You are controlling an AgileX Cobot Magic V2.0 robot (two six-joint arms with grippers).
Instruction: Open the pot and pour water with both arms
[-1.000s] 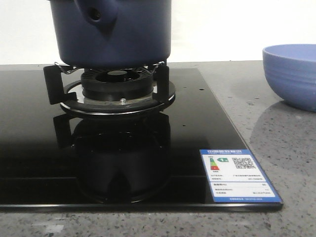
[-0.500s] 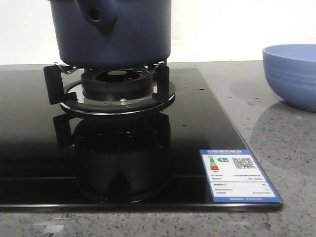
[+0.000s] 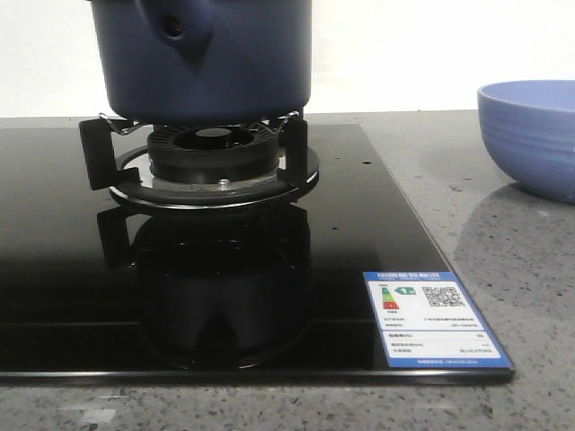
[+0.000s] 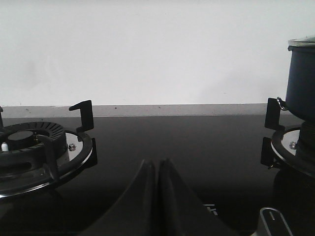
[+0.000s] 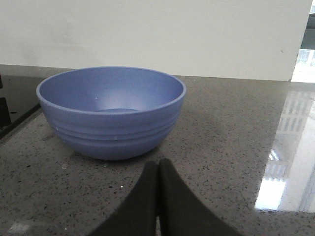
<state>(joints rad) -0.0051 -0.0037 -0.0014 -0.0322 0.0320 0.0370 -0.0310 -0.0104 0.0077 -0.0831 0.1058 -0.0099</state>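
The dark navy pot (image 3: 216,63) stands on the burner grate (image 3: 211,162) of the black glass hob, its stubby holed nub (image 3: 175,29) facing me; its top is cut off in the front view. A slice of the pot's side (image 4: 301,81) shows in the left wrist view. My left gripper (image 4: 157,163) is shut and empty, low over the hob between two burners. My right gripper (image 5: 158,163) is shut and empty above the stone counter, just short of the periwinkle bowl (image 5: 111,112). Neither gripper appears in the front view.
The bowl (image 3: 530,135) stands on the grey speckled counter to the right of the hob. A second burner (image 4: 37,152) sits by the left gripper. An energy label sticker (image 3: 436,319) marks the hob's front right corner. A white wall runs behind.
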